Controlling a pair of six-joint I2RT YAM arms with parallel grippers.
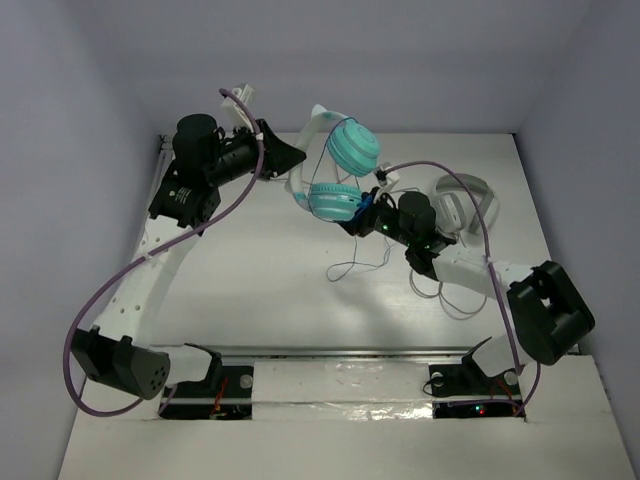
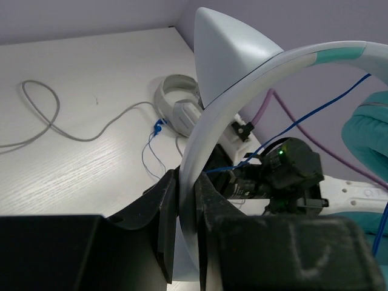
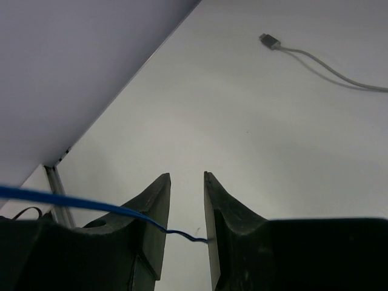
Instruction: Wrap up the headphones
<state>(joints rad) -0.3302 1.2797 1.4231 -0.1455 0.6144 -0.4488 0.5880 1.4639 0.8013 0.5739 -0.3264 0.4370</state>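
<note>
The over-ear headphones with round teal ear cups and a white headband are at the far middle of the white surface, held up above it. The left tool grips them. In the left wrist view its two black fingers are pressed together on the white headband, one on each side, and the band rises out of them in an arc. A white pointed cone stands on the band. One teal cup is higher and farther away, and the other cup is below it, closer to the arms.

The right tool is just beside the lower cup, on its right side. In the right wrist view its fingers are spread with a clear gap between them. The thin dark blue cable comes in from the left, passes over the left finger and crosses the gap to the inner face of the right finger. It is not pinched. More of this cable lies in loose loops on the surface in front of the headphones.

Grey-white headphones lie on the surface to the right, behind the right arm. Their pale cable runs in curves over the surface, and its plug end lies flat.
</note>
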